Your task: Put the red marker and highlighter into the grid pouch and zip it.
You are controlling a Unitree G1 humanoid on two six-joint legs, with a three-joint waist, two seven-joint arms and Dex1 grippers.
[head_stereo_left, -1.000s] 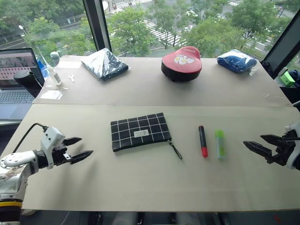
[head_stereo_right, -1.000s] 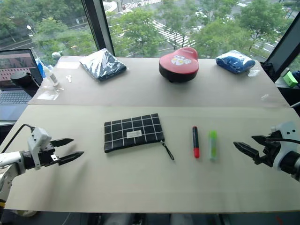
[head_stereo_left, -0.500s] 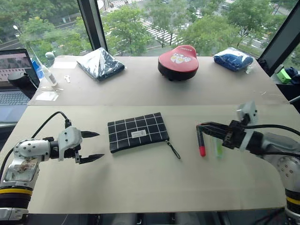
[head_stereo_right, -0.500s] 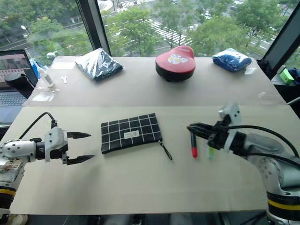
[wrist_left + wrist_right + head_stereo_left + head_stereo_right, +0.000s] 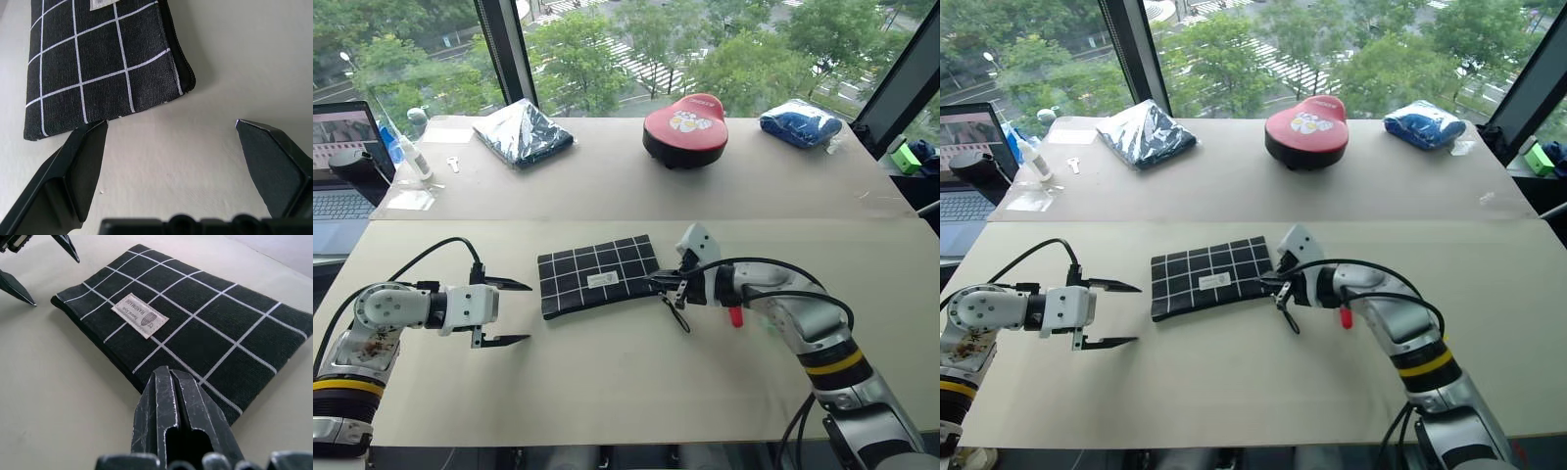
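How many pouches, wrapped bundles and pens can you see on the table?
Pouches: 2, the checked pouch and the red case
Wrapped bundles: 2, the dark bundle and the blue bundle
Pens in sight: 1, the red pen, partly behind the arm
Total: 5

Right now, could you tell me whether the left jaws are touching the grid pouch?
No, the left gripper hovers open beside the grid pouch, with bare table between them.

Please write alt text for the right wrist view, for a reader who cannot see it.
The right gripper, shut, points at the near edge of a black grid pouch lying flat on a beige table. The open left gripper waits beyond the pouch's far end.
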